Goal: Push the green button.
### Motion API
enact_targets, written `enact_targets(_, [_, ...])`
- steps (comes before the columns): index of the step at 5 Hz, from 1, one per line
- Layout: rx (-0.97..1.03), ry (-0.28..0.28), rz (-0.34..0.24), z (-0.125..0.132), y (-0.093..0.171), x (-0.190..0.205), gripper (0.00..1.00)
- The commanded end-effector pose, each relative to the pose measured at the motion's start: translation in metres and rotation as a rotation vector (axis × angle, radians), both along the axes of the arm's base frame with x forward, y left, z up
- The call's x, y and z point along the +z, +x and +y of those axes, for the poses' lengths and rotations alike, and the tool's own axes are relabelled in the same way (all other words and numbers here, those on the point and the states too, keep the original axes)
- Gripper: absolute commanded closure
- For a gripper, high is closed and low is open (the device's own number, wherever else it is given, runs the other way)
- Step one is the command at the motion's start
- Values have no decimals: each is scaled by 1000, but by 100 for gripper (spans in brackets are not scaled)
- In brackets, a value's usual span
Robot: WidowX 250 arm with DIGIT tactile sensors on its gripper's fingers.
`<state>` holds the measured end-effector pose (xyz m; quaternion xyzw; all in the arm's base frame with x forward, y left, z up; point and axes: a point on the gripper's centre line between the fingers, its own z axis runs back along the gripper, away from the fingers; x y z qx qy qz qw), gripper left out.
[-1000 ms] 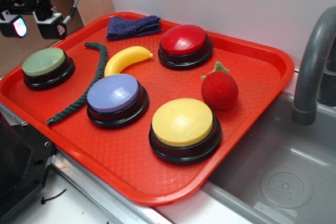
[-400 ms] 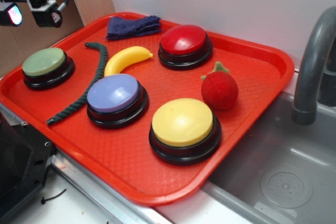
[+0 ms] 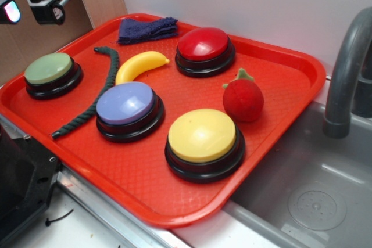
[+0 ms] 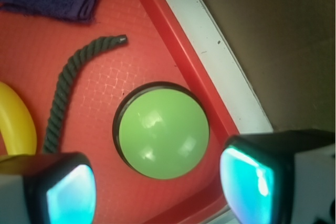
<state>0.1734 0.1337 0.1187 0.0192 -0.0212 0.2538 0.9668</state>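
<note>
The green button, a pale green dome on a black base, sits at the left end of the red tray. In the wrist view the green button lies below and between the fingers. My gripper hangs high above the tray's far left corner, well clear of the button. Its jaws are wide apart and hold nothing. In the wrist view my gripper shows both glowing cyan pads at the bottom edge.
On the tray lie a lavender-blue button, a yellow button, a red button, a banana, a plush strawberry, a dark green rope and a blue cloth. A sink and grey faucet stand at the right.
My gripper has risen slightly, away from the green button. Nothing on the tray has moved.
</note>
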Motion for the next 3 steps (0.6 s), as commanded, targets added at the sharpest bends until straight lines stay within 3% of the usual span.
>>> enact_targets(1, [16,47,-59,9,-2,26,0])
enact_targets(3, [-15,73,-90,2,-6,42,0])
